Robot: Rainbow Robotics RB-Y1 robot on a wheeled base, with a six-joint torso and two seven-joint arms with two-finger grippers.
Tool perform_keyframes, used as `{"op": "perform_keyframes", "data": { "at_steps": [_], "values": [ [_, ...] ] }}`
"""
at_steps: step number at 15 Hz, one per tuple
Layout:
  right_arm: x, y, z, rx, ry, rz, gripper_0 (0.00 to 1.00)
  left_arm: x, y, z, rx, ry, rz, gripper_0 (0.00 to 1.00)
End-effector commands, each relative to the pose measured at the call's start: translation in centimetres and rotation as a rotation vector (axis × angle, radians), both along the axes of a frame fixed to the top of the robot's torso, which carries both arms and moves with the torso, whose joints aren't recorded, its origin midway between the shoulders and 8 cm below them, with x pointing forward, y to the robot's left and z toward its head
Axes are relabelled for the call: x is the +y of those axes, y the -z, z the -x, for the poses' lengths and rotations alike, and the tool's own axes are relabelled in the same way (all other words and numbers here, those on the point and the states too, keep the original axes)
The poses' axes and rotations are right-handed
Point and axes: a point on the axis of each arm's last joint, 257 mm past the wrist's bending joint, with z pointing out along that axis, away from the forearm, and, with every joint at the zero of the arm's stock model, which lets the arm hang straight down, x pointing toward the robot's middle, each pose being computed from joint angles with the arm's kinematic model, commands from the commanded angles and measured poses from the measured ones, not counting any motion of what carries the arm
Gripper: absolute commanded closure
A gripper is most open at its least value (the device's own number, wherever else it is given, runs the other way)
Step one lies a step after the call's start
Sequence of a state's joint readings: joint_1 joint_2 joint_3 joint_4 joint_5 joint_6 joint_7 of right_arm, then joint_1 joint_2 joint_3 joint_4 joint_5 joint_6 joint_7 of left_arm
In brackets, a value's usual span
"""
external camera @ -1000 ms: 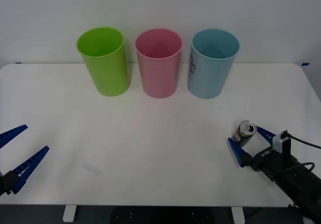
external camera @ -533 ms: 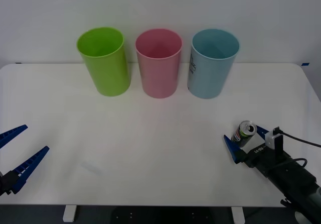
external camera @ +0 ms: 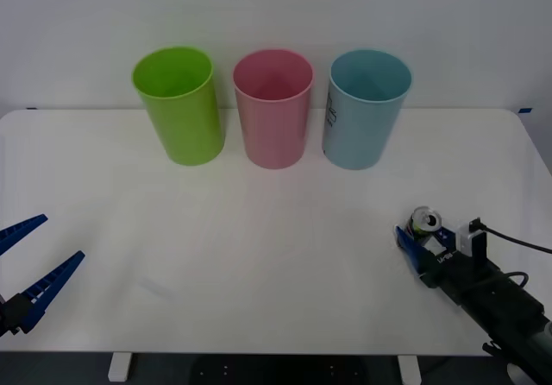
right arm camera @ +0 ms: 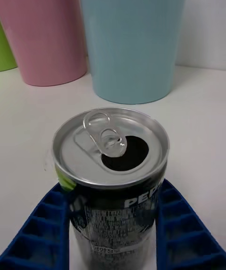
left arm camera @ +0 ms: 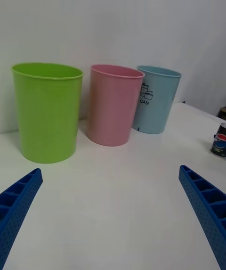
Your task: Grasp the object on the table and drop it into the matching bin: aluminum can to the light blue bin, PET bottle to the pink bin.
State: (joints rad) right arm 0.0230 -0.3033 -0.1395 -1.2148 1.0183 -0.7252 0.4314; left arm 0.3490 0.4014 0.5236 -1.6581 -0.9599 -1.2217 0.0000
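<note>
The can (right arm camera: 110,175) stands upright on the desk (external camera: 276,230) between the right gripper's (external camera: 420,245) fingers (right arm camera: 183,232), which press its lower sides on both flanks. Opened and probably empty, it should be light, thin-walled and slick, so a hard squeeze may dent it; a hold low on the body suits it. Beyond the fingertips stands the blue bin (external camera: 366,109), with the pink bin (external camera: 273,109) beside it and bare desk between. The left gripper (external camera: 26,268) waits wide open, well apart.

Right gripper (external camera: 420,239) closing, left gripper (external camera: 28,264) agape
</note>
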Motion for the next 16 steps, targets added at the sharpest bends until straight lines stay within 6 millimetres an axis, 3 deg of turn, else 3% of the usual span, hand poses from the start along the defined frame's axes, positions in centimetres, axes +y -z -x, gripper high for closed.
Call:
{"op": "perform_keyframes", "data": {
  "at_steps": [1,6,16],
  "values": [
    [0.0,-0.1,0.0,-0.001,0.001,-0.005,1.00,0.0,0.0,0.0,0.000,0.000,0.000,0.00],
    [0.3,-1.2,-0.3,-0.022,-0.004,-0.013,1.00,0.0,0.0,0.0,0.000,0.000,0.000,0.00],
    [2.2,-10.0,-1.4,-0.097,-0.076,-0.132,1.00,0.0,0.0,0.0,0.000,0.000,0.000,0.00]
  ]
}}
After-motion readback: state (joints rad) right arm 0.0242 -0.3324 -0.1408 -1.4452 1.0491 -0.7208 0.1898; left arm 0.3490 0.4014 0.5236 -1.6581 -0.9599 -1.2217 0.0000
